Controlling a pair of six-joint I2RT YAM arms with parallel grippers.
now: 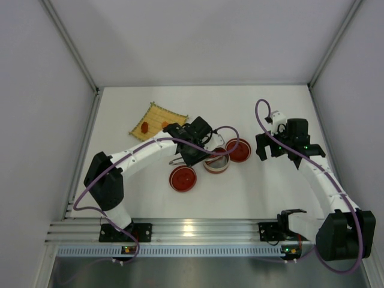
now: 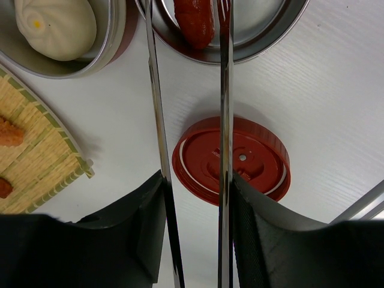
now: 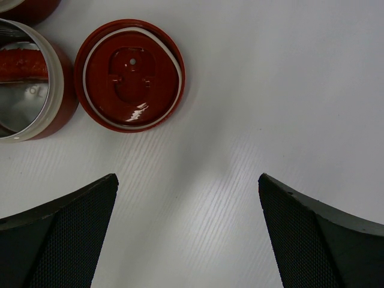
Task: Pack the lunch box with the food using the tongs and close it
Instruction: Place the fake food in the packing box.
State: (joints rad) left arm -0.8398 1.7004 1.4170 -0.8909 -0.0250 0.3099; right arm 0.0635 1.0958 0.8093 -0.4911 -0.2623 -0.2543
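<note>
My left gripper [image 1: 193, 144] [image 2: 198, 177] is shut on the silver tongs [image 2: 225, 90], one finger pressing each arm. The tong tips reach over a round steel lunch box tin [image 2: 264, 30] [image 1: 219, 170]. A red elongated food piece [image 2: 193, 21] lies in that tin between the two tips. A second tin [image 2: 114, 30] holds a white round bun [image 2: 57, 27]. Two orange pieces [image 2: 9, 133] [image 2: 5, 187] lie on the yellow mat [image 2: 36, 156] [image 1: 157, 119]. My right gripper [image 1: 277, 151] [image 3: 188, 177] hangs open over bare table, right of the tins.
A red lid [image 2: 258, 162] [image 1: 182, 178] lies upside down under the tongs' arms. Another upturned red lid [image 3: 129, 75] [image 1: 238, 150] sits beside the red-walled tin [image 3: 57, 90]. White walls with metal posts enclose the table on three sides.
</note>
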